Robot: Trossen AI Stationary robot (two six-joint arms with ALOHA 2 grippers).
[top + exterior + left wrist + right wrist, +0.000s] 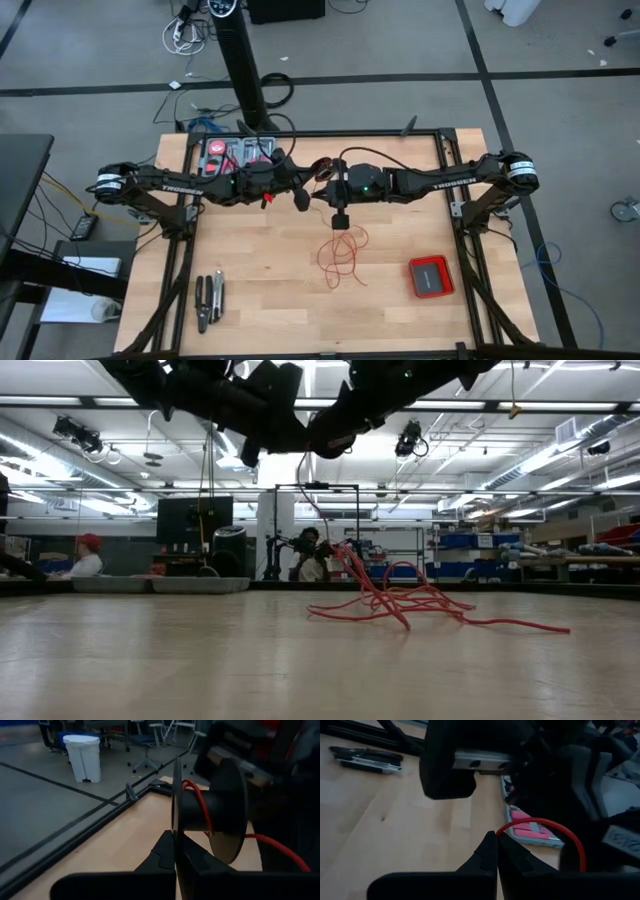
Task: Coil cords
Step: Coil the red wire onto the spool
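Both arms reached in over the middle of the wooden table [270, 300], raised well above the surface and nearly meeting at its centre. The left gripper [175, 851] had its fingers pressed together on the thin rim of a black spool [210, 810], which it held up off the table; a turn or two of the red wire [342, 252] lay around the spool's hub. The right gripper [497, 845] was likewise closed, with the red wire pinched at its fingertips, the strand arching away from them towards the other arm. Most of the wire lay as a loose squiggly tangle on the table just below the two grippers, a little right of centre, and from table height one strand rose from the heap towards the arms overhead.

To the right of the tangle and apart from it sat a flat red square box [431, 276]. Near the table's front left corner lay a pair of dark hand tools [209, 300], probably pliers, though they were too small to tell for sure. At the back edge, behind the left arm, stood a tray [238, 153] with red and dark items. Beyond the table, in the room, a person in a red cap [88, 542] sat at the left
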